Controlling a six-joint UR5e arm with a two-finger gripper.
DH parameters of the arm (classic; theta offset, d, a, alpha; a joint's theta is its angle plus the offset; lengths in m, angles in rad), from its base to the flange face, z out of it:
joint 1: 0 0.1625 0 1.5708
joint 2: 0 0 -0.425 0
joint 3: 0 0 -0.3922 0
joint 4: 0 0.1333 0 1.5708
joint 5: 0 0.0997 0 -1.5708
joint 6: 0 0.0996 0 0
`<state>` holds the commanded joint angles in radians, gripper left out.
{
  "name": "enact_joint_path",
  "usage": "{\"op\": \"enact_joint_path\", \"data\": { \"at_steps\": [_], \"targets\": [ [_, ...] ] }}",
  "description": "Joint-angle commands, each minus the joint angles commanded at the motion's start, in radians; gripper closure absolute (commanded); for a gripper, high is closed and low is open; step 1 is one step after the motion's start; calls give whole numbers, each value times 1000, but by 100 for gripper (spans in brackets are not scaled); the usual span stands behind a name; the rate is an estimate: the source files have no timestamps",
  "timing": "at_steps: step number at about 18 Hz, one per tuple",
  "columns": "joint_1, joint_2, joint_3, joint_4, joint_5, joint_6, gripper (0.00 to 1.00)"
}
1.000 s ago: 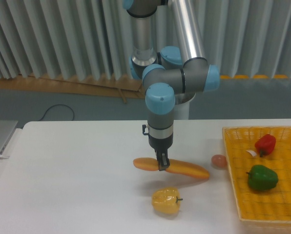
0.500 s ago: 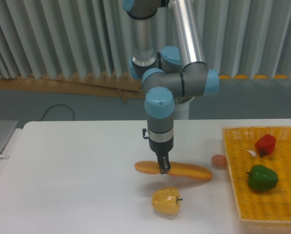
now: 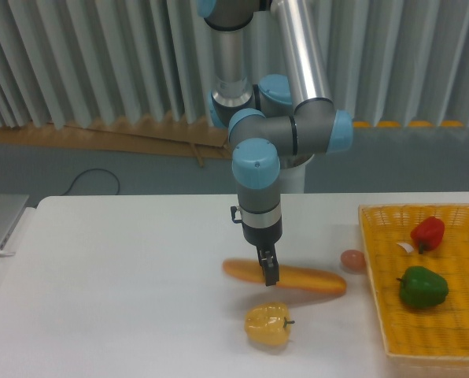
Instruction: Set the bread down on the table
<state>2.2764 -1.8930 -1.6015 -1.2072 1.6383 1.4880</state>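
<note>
The bread (image 3: 305, 279) is a long orange-golden loaf lying nearly level, just over the white table (image 3: 116, 291), its right end tipped slightly down. My gripper (image 3: 269, 275) points straight down from the arm and is shut on the bread a little left of its middle. Whether the loaf touches the tabletop I cannot tell; a faint shadow lies right beneath it.
A yellow bell pepper (image 3: 267, 324) sits just in front of the bread. A small pinkish ball (image 3: 352, 261) lies by the loaf's right end. The yellow woven basket (image 3: 376, 260) at the right holds a red pepper (image 3: 427, 233) and a green pepper (image 3: 422, 287).
The gripper has carried the bread slightly lower and to the right, closer to the tabletop and the pinkish ball. It stays shut on the loaf.
</note>
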Motion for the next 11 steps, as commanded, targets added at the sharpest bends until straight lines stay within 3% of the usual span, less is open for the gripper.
{"op": "enact_joint_path", "data": {
  "at_steps": [11],
  "targets": [
    [6, 49, 18, -2, -9, -8, 0]
  ]
}}
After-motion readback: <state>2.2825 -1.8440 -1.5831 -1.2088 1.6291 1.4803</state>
